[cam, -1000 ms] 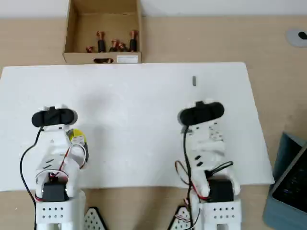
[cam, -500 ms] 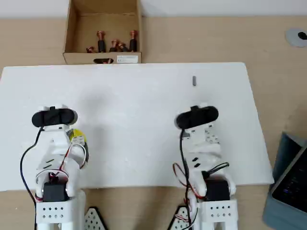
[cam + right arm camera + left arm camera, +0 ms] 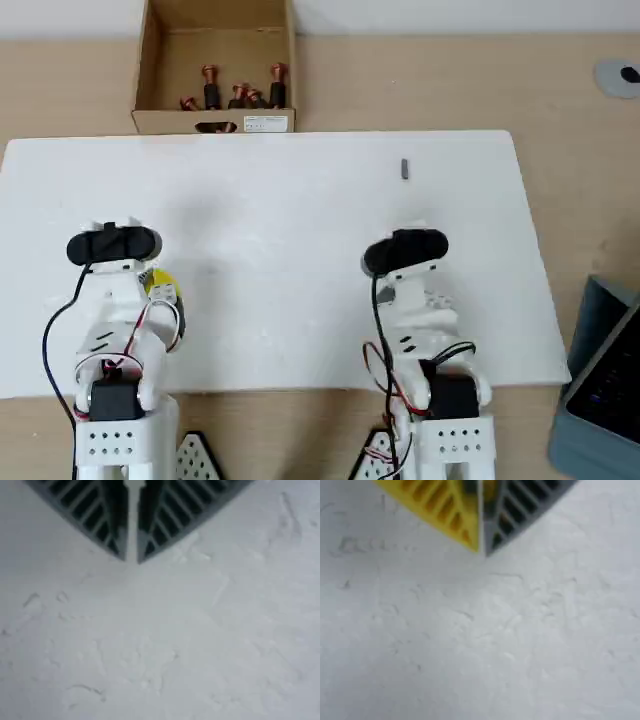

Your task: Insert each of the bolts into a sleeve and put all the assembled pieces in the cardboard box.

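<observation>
Pointing down at the white mat (image 3: 270, 230), the left gripper (image 3: 481, 549) has its yellow and grey fingers pressed together on nothing. The right gripper (image 3: 131, 556) is almost closed, holding nothing. One small dark sleeve (image 3: 404, 169) lies on the mat, upper right. The cardboard box (image 3: 150, 60), upper left, holds the finished bolts (image 3: 240, 92).

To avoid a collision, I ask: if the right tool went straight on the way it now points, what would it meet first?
Most likely the white mat. The right tool points down at a bare patch of it, with nothing in between. How near the mat is, I cannot tell.
</observation>
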